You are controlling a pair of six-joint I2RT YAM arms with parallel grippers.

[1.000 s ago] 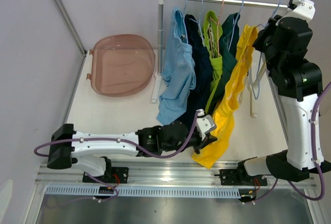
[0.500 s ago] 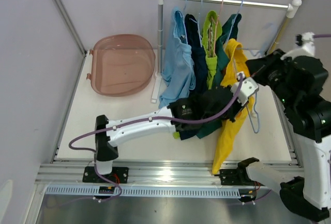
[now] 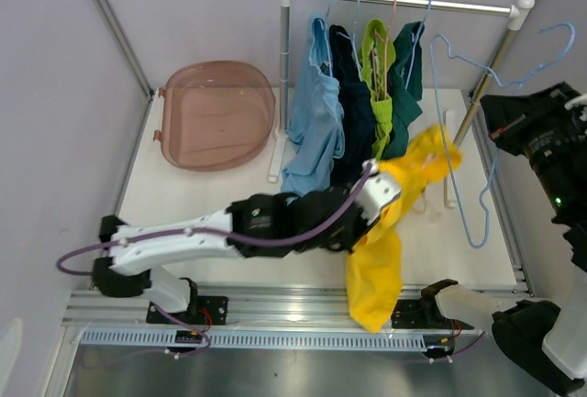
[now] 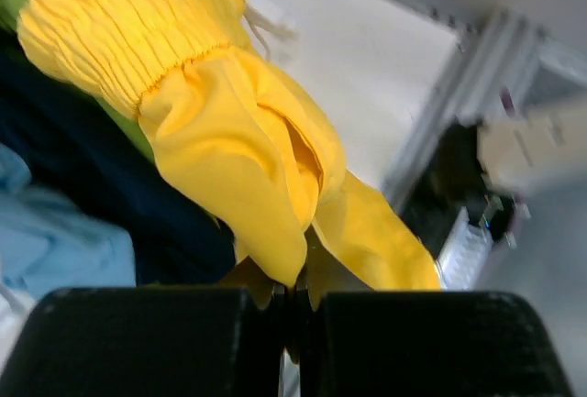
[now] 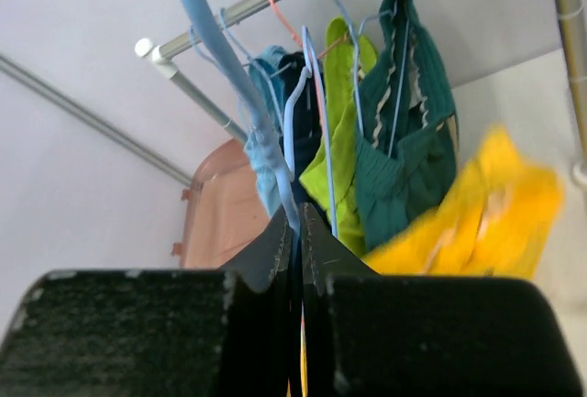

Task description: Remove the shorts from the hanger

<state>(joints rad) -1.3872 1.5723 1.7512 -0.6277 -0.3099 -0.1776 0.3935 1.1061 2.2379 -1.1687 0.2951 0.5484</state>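
One yellow pair [image 4: 238,168] in left gripper [image 4: 293,298], blue hanger [image 5: 213,35] in right gripper [image 5: 301,221]

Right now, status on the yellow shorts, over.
Left hand shut on yellow shorts. Right hand shut on blue hanger, off rail. Waistband by hanger, unclear if free.

Rack post [image 3: 285,76], hanging shorts [image 3: 353,104] block centre

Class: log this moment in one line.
left fingers: shut on yellow shorts | right fingers: shut on blue hanger | hanger: off rail | other shorts: on rail
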